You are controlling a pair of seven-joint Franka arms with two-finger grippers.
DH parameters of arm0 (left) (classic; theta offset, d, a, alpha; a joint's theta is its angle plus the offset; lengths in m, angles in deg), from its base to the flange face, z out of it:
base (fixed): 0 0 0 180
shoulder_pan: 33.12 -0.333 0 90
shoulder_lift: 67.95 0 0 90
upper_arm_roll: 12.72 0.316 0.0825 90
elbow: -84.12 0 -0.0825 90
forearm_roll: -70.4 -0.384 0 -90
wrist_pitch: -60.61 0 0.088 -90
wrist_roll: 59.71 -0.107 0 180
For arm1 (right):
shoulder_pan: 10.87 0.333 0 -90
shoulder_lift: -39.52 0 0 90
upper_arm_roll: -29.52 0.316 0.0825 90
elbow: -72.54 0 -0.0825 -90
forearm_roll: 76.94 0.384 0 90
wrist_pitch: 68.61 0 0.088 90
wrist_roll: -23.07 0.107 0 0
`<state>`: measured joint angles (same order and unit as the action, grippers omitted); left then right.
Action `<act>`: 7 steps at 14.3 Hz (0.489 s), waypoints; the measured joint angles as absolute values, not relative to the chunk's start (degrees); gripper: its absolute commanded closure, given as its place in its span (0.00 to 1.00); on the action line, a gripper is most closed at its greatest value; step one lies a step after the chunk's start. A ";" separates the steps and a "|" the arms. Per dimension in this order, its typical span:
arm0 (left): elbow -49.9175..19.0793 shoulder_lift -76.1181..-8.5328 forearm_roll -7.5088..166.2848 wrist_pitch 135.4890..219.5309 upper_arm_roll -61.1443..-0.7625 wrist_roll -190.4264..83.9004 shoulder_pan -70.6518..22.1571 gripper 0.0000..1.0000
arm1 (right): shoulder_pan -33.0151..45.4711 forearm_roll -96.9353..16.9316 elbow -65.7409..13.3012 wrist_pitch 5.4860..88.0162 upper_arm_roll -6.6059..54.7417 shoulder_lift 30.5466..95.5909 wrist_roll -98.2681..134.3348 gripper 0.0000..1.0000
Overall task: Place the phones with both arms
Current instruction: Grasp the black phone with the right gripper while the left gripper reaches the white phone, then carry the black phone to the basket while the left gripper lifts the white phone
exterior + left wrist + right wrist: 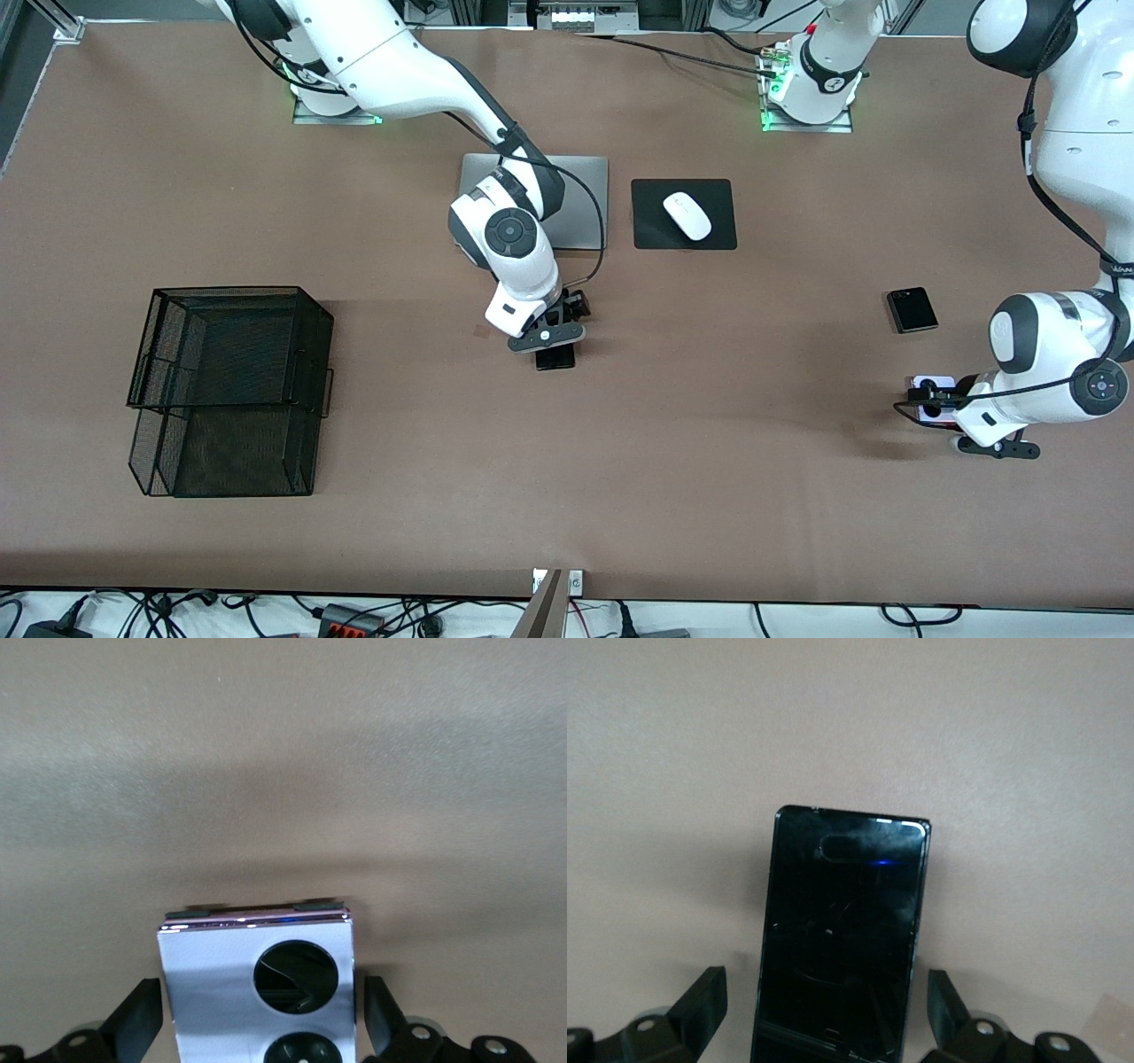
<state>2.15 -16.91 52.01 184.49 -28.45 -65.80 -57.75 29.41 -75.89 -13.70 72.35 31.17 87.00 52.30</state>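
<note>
A long slim black phone (555,358) (842,930) lies flat mid-table, nearer to the front camera than the laptop. My right gripper (556,341) (824,1014) is low over it and open, one finger on each side with a gap to the phone's edges. Toward the left arm's end lies the lavender-white phone (932,386) (213,983) with two black circles. My left gripper (926,406) (260,1023) straddles it, open, its fingers (137,1023) clear of the phone's sides. A small black flip phone (912,309) lies farther from the front camera than the lavender one.
A stacked black wire-mesh tray (230,390) stands toward the right arm's end. A silver laptop (585,208) lies under the right arm, beside a white mouse (687,215) on a black pad (647,235).
</note>
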 measured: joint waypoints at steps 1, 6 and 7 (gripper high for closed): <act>2.10 -16.67 52.01 184.68 -28.45 -65.80 -57.87 0.31 | 29.48 -75.89 -13.70 72.49 31.17 87.19 52.89 0.00; 2.10 -17.07 51.99 183.85 -28.62 -66.49 -57.90 0.74 | 29.61 -75.89 -13.35 72.52 31.17 87.82 53.68 0.00; 2.11 -17.07 51.99 183.84 -28.64 -66.72 -57.90 0.74 | 29.76 -75.89 -13.01 72.52 31.17 88.20 53.70 0.00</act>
